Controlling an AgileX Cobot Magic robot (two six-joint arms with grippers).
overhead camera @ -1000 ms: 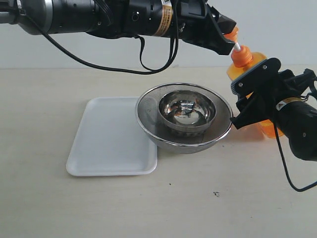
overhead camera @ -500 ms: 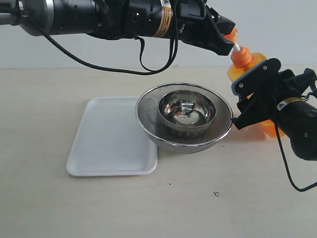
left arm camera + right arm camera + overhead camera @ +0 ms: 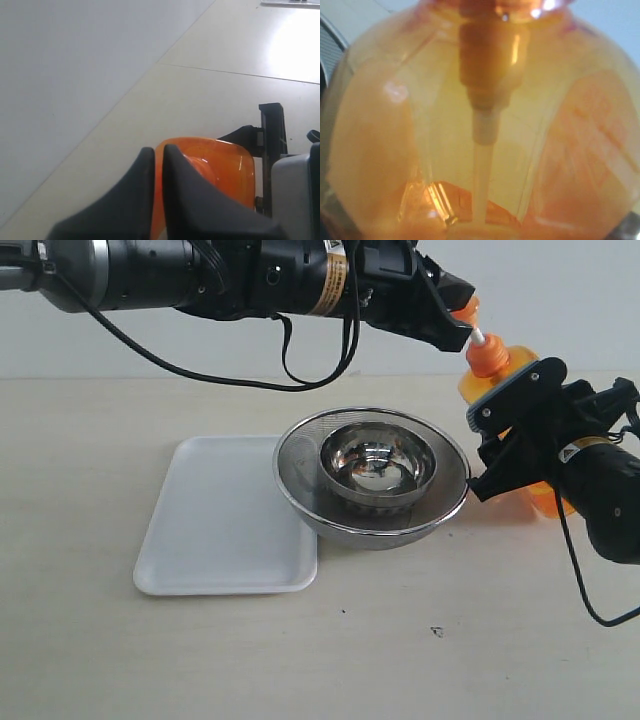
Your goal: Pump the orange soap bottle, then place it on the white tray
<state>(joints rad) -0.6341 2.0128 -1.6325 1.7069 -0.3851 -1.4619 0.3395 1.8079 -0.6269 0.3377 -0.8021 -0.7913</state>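
Right end effector clasps the orange soap bottle; left end effector, fingers pressed together, rests on its pump.

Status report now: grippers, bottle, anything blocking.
Left gripper shut at the pump head. Right gripper clamped on bottle, not yet on tray. Nested bowls between bottle and tray.

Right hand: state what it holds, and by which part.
The right hand holds the orange soap bottle by its body, one finger on each side, below the pump collar.
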